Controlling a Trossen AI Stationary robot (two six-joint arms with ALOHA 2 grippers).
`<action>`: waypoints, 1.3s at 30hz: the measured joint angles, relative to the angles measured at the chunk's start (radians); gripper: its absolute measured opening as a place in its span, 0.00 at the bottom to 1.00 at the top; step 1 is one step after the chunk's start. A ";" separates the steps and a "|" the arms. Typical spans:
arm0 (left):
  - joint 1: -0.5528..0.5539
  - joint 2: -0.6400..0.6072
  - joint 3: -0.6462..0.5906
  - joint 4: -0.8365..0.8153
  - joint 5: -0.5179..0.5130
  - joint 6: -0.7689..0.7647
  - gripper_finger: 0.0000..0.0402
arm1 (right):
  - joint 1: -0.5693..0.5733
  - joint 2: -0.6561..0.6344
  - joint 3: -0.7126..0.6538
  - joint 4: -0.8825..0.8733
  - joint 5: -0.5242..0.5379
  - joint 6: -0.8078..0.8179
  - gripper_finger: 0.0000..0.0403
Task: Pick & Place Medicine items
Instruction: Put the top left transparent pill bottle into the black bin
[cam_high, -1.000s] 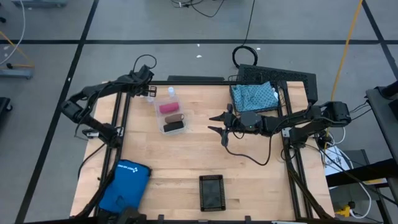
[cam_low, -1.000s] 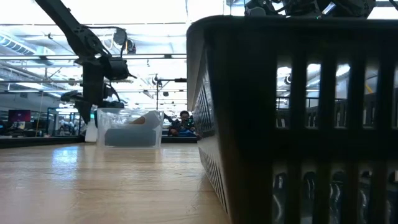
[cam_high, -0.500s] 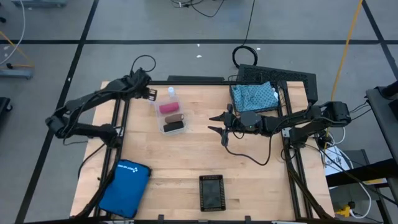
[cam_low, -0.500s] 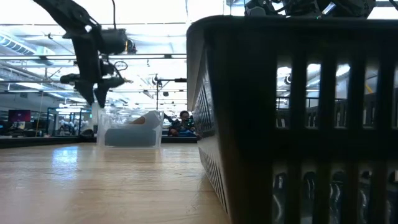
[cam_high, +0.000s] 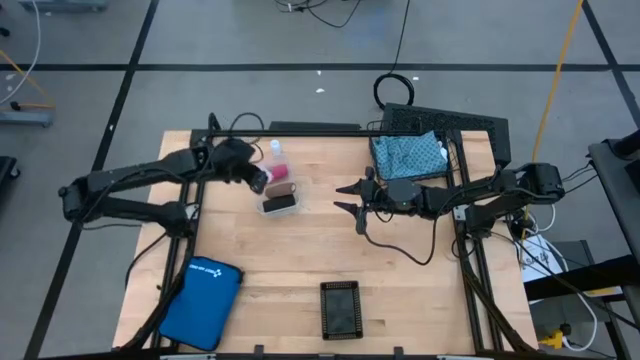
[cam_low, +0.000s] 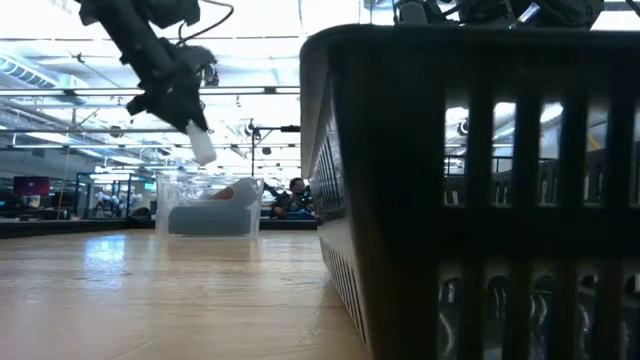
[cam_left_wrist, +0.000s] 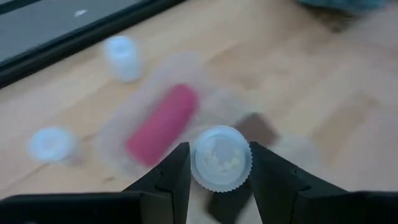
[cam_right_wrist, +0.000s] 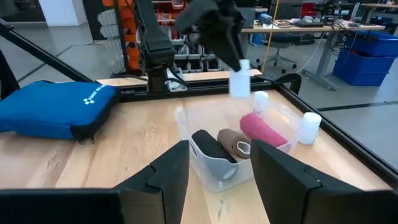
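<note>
My left gripper (cam_high: 258, 178) is shut on a small white round vial (cam_left_wrist: 221, 158), above a clear tray (cam_high: 276, 190). The tray holds a pink block (cam_left_wrist: 163, 124), a brown block (cam_right_wrist: 237, 147) and a black block (cam_right_wrist: 208, 145). Two more white vials (cam_left_wrist: 122, 56) (cam_left_wrist: 51, 144) stand on the table beside the tray. My right gripper (cam_high: 347, 199) is open and empty, just right of the tray. The teal patterned pouch (cam_high: 408, 153) lies in a black basket at the far right. My left gripper pinches the vial's round side (cam_left_wrist: 194, 163) between its two fingers, with the ribbed end facing the wrist camera. The fingers slant down from above and from the table's left. The vial (cam_low: 201, 146) hangs tilted below the fingertips, lifted clear over the tray.
A bright blue zip case (cam_high: 201, 300) lies at the near left corner. A small black slatted basket (cam_high: 340, 308) stands by the near edge and fills the right of the low view (cam_low: 470, 180). Bare wood lies between the tray and the near edge.
My left gripper has risen from the table's far left corner with a white vial. It has moved toward the right and near side, to a spot over the clear tray. The vial is lifted clear of the table. My right arm has kept still.
</note>
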 joint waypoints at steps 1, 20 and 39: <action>-0.033 0.007 0.007 0.013 0.000 -0.001 0.34 | 0.000 0.000 0.000 0.002 -0.003 0.000 0.40; -0.380 0.394 0.455 0.053 0.028 0.300 0.34 | 0.000 0.131 0.125 0.031 -0.112 0.093 0.67; -0.421 0.414 0.501 0.092 0.051 0.340 0.34 | 0.005 0.138 0.129 0.063 -0.178 0.077 0.58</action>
